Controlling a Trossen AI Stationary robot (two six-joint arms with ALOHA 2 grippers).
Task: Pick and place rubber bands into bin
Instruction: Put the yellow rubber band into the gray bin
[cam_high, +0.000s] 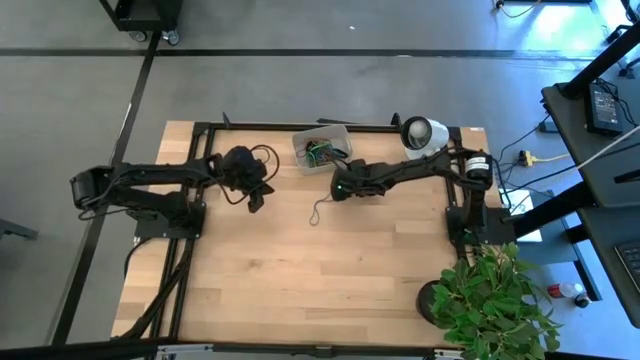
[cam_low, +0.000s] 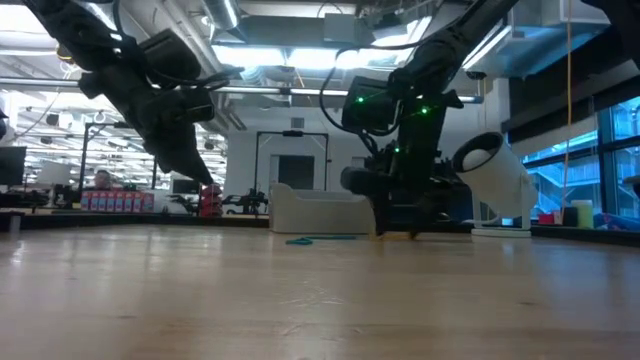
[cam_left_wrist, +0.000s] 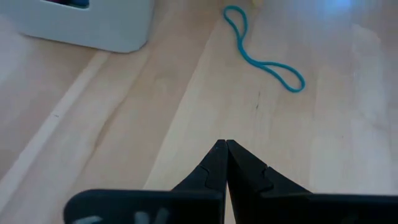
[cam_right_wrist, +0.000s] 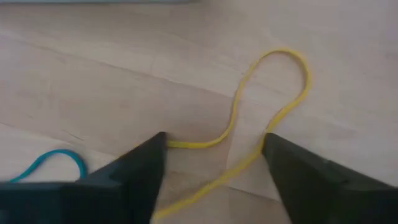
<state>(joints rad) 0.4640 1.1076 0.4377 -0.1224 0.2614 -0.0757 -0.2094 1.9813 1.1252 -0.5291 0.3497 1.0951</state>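
Observation:
The translucent bin (cam_high: 322, 148) stands near the table's far edge with several coloured rubber bands inside; its side shows in the low view (cam_low: 318, 212) and its corner in the left wrist view (cam_left_wrist: 93, 25). A teal band (cam_left_wrist: 264, 59) lies flat on the wood (cam_high: 318, 210) (cam_low: 320, 239) (cam_right_wrist: 53, 162). A yellow band (cam_right_wrist: 273, 99) lies flat under my right gripper (cam_right_wrist: 214, 142), which is open and low at the table (cam_high: 338, 190), a finger on each side of it. My left gripper (cam_left_wrist: 225, 146) is shut and hangs above the table left of the bin (cam_high: 255, 195) (cam_low: 190, 150). My right gripper comes at the yellow band from above, its open fingers on either side of the band's lower strands (cam_right_wrist: 205, 144). The band lies slack and flat on the table. I cannot tell whether a fingertip (cam_right_wrist: 158, 146) touches it.
A white round object with a dark face (cam_high: 425, 133) (cam_low: 495, 180) sits at the table's far right corner, right of the bin. A potted plant (cam_high: 490, 300) stands at the near right corner. Bare wood stretches across the near half of the table (cam_high: 300, 290).

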